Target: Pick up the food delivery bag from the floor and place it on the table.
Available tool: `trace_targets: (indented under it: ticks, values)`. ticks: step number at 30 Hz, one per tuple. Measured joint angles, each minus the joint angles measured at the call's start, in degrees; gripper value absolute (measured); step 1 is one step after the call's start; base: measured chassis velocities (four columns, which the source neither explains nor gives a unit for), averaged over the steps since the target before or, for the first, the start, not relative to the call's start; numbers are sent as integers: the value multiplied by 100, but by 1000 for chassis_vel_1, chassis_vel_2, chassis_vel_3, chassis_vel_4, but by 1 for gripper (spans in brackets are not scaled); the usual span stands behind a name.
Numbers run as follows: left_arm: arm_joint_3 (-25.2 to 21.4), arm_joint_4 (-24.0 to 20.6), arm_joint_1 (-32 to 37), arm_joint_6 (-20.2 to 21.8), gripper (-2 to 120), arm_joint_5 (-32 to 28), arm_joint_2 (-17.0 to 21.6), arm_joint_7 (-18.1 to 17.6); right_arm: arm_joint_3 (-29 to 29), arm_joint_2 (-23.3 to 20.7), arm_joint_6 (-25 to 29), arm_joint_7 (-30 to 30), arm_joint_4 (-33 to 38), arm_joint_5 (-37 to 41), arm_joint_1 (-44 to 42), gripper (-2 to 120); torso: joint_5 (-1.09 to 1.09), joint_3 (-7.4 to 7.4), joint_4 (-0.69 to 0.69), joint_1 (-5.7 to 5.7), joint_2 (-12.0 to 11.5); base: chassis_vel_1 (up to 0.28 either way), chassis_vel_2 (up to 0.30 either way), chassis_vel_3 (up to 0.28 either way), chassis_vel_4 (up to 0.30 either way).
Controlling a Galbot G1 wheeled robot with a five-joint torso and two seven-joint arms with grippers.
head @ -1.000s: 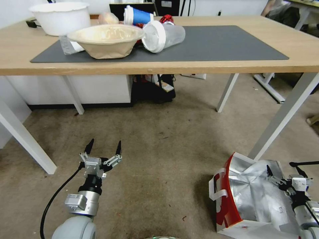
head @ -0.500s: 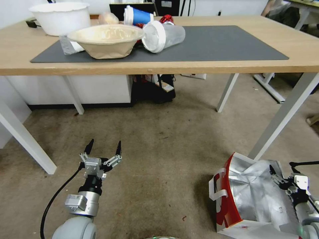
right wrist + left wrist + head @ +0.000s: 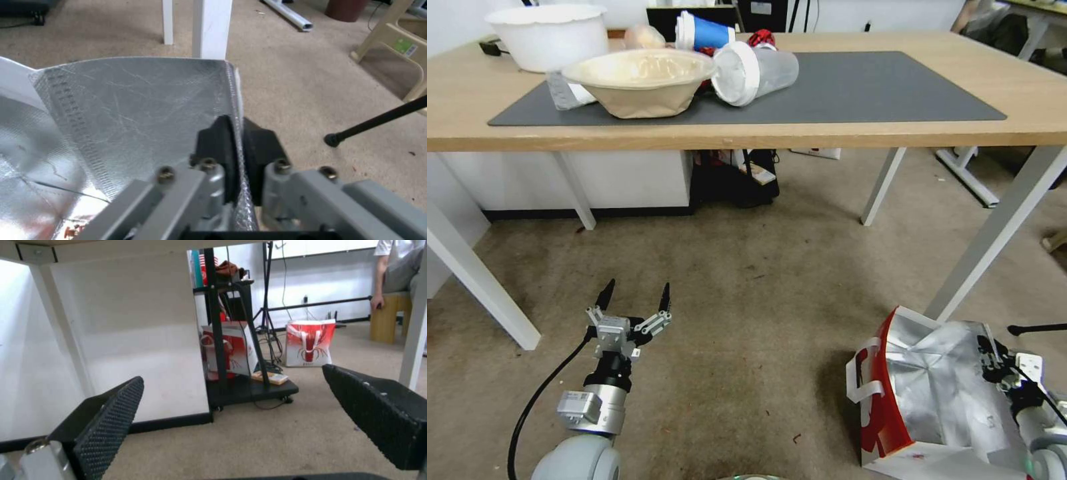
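Having shifted to the bag's far rim and closed, the right gripper (image 3: 237, 133) pinches the foil wall of the food delivery bag (image 3: 934, 393) on the floor (image 3: 747, 320); left gripper (image 3: 635, 295) hovers open, well apart.

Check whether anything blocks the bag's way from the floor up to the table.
The right gripper is shut on the food delivery bag's wall. The bag stands beside a white table leg and near the table edge overhead. The right part of the grey mat is free; bowls crowd its left.
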Motion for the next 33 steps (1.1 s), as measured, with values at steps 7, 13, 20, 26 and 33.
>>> trace_targets:
  ticks: [7,13,20,26,33]
  values:
    - [-12,-29,2,-4,100,-21,-4,8,-18,21,34,16,-2,18,14,0,0,0,0,0,0,0,0,0,0]
    - [-14,-29,1,-4,100,-33,-6,13,-42,87,146,13,130,128,-44,0,0,0,0,0,0,0,0,0,0]
    - [-7,-23,-13,21,100,-55,-48,32,-122,222,264,-71,665,370,-207,0,0,0,0,0,0,0,0,0,0]
    - [-30,-13,-10,25,100,-52,-89,35,-239,312,280,-96,1316,503,-285,0,-2,0,0,0,1,0,0,0,0]
    - [-67,-10,53,-57,100,-50,-140,32,-416,474,326,-170,1994,497,-327,0,-1,0,0,0,0,0,0,0,0]
